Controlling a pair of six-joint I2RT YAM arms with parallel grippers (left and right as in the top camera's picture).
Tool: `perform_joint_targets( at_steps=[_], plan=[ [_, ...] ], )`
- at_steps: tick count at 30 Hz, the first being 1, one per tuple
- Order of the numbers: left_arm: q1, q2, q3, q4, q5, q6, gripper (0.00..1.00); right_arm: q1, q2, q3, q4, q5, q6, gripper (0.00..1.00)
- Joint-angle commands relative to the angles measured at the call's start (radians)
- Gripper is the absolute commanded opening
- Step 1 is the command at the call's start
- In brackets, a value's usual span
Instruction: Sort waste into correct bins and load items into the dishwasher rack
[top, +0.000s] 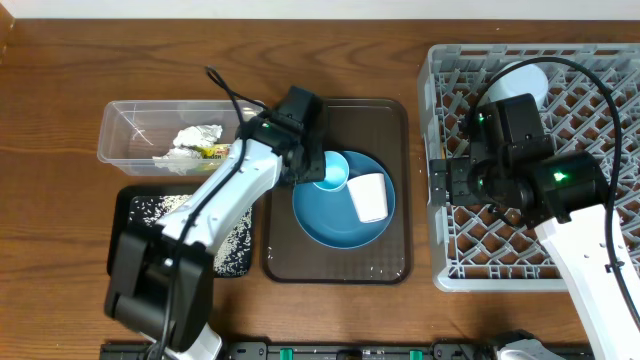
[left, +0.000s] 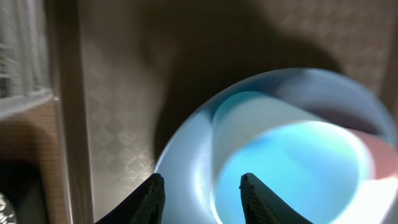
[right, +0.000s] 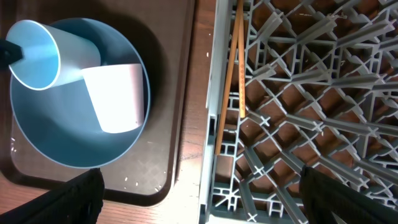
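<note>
Left wrist view: light-blue cup (left: 292, 149) fills the frame, on its side, mouth toward the camera, badly blurred. Left gripper (left: 200, 183) sits at the near rim. One finger is outside the wall and the other appears to be over the mouth. Jaws are partway apart with nothing pinched.

Overhead view: the cup lies on the blue plate (top: 330, 225), leaning against the pink cup (top: 370, 197) beside it (which reads nearly white from above). Plate rests on the brown tray (top: 385, 265) at table centre.

Dishwasher rack (top: 450, 270) is to the right. It holds chopsticks (right: 231, 68) along its near edge and the bowl (top: 522, 78) at the far corner. Right gripper (right: 199, 177) hangs over the rack's edge, jaws spread wide and empty.

To the left, the clear tub (top: 120, 125) holds the napkin (top: 195, 137) and wrapper (top: 210, 152). The black tray (top: 125, 215) holds rice (top: 235, 245).

Step in hand, as I judge it: take the light-blue cup by its rim and pass it to the right gripper for the rack.

Doing it well:
- Push one finger well inside the mouth before closing, because a shallow bite on a thin plastic wall will likely slip.
- Close gently, as the cup looks light and may roll off the pink cup.
- Lift straight up, clear of the plate and the neighbouring cup, before swinging right.
- Bring the cup to the right gripper over the rack, which takes it over.
- Set the cup mouth-down between pegs, away from the chopsticks.
</note>
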Motion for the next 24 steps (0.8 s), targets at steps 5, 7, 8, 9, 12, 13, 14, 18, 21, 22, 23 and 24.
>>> perform_joint_targets(
  at_steps=[5, 7, 8, 9, 12, 13, 14, 18, 21, 22, 23, 24],
  plan=[
    [0.002, 0.041, -0.013, 0.006, 0.012, 0.010, 0.28, -0.003, 0.002, 0.003, -0.001, 0.002, 0.011, 0.99],
    [0.002, 0.041, -0.013, 0.021, 0.011, 0.010, 0.19, -0.003, 0.002, 0.003, -0.001, 0.002, 0.011, 0.99],
    [0.002, 0.041, -0.013, 0.030, 0.011, 0.010, 0.19, -0.003, 0.002, 0.003, 0.000, 0.002, 0.011, 0.99],
    [0.002, 0.041, -0.013, 0.039, 0.011, 0.010, 0.19, -0.003, 0.002, 0.003, -0.001, 0.002, 0.011, 0.99],
    [0.002, 0.041, -0.013, 0.054, 0.013, 0.007, 0.14, -0.003, 0.002, 0.003, -0.001, 0.002, 0.011, 0.99],
    [0.002, 0.041, -0.013, 0.054, 0.014, 0.006, 0.10, -0.003, 0.002, 0.003, -0.001, 0.002, 0.011, 0.99],
    [0.002, 0.041, -0.013, 0.053, 0.015, 0.006, 0.06, -0.003, 0.002, 0.003, -0.001, 0.002, 0.011, 0.99],
    [0.005, 0.027, -0.011, 0.032, 0.015, 0.006, 0.06, -0.003, 0.001, 0.003, -0.001, 0.002, 0.011, 0.99],
    [0.020, -0.014, -0.010, 0.015, 0.015, 0.006, 0.06, -0.003, 0.002, 0.003, -0.001, 0.002, 0.011, 0.99],
    [0.028, -0.034, -0.010, 0.011, 0.015, 0.006, 0.06, -0.003, 0.001, 0.003, -0.001, 0.002, 0.011, 0.99],
    [0.038, -0.062, -0.010, 0.006, 0.017, 0.006, 0.06, -0.003, 0.002, 0.003, -0.001, 0.002, 0.011, 0.99],
    [0.050, -0.092, -0.010, 0.000, 0.032, 0.011, 0.06, -0.003, 0.002, 0.003, -0.001, 0.002, 0.011, 0.99]
  ],
)
